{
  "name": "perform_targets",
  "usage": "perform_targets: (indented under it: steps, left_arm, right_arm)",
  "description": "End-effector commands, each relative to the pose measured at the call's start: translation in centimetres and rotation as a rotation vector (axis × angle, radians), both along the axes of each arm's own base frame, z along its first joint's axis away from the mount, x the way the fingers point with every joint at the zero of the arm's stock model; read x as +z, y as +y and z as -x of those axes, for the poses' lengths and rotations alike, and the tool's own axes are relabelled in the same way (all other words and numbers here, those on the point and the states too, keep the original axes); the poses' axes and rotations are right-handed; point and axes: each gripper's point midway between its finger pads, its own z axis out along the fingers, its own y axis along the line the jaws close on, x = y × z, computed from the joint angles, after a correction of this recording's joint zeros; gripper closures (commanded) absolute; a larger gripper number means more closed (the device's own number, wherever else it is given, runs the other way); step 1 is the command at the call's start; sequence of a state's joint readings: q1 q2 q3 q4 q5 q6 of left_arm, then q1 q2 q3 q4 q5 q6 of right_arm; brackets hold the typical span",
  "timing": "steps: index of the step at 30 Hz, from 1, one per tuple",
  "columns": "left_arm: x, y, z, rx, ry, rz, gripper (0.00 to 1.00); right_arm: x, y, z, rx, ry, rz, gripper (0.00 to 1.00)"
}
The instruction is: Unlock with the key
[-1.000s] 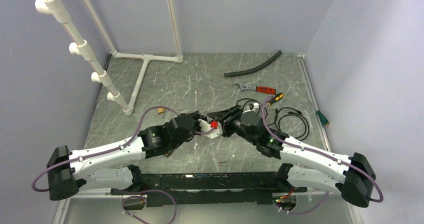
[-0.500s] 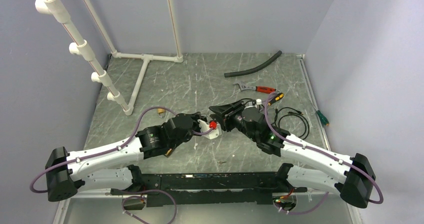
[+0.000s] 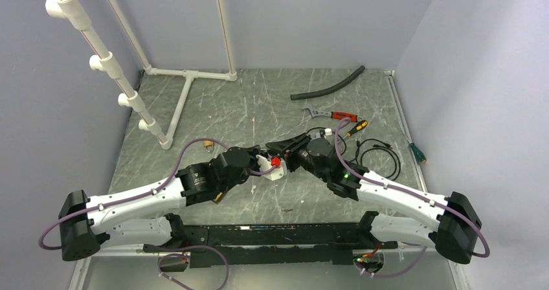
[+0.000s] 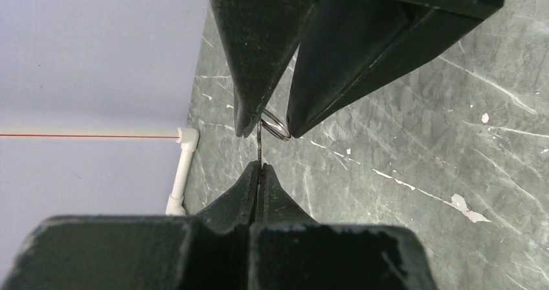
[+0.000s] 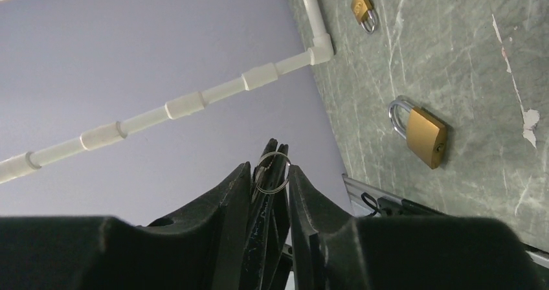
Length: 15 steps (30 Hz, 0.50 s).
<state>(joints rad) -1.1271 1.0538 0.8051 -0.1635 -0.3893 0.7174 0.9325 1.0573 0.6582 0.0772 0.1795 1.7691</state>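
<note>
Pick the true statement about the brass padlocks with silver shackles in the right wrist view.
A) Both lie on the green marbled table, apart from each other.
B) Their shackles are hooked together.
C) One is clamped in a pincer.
A: the larger brass padlock and the smaller brass padlock each rest flat on the green marbled table, with bare tabletop between them.

No writing, label, brand, number or sign can be read in any view. The larger brass padlock [image 5: 425, 136] and the smaller brass padlock [image 5: 362, 6] on the table show no stamp that can be made out.
</note>
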Motion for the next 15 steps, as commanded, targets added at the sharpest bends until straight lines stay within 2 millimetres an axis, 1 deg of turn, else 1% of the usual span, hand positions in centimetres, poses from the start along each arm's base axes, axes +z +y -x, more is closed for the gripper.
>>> perform_targets:
  steps: [1,4,7,12,15]
  left_arm:
    - [1.60,-0.57,-0.10,-0.005,-0.011,0.053,1.00]
    - [1.51,-0.58,-0.12,-0.006,-0.012,0.047,1.00]
    - [1.39,-0.55,-0.16,-0.004,-0.012,0.040,1.00]
    - [1.40,-0.59,-0.15,-0.006,-0.015,0.039,1.00]
    - [1.25,-0.52,-0.22,-0.001,-0.018,0.029,1.00]
  right_arm:
    - [3.29,0.79,-0.15,0.024,-0.068,-0.071,0.71]
    - [3.45,0.68,-0.21,0.020,-0.076,-0.066,0.76]
    - [3.48,0.55,-0.20,0.017,-0.078,-0.061,0.77]
    - [3.78,0.62,-0.14,0.024,-0.085,-0.060,0.75]
    - [3.95,0.78,-0.07,0.034,-0.091,-0.061,0.70]
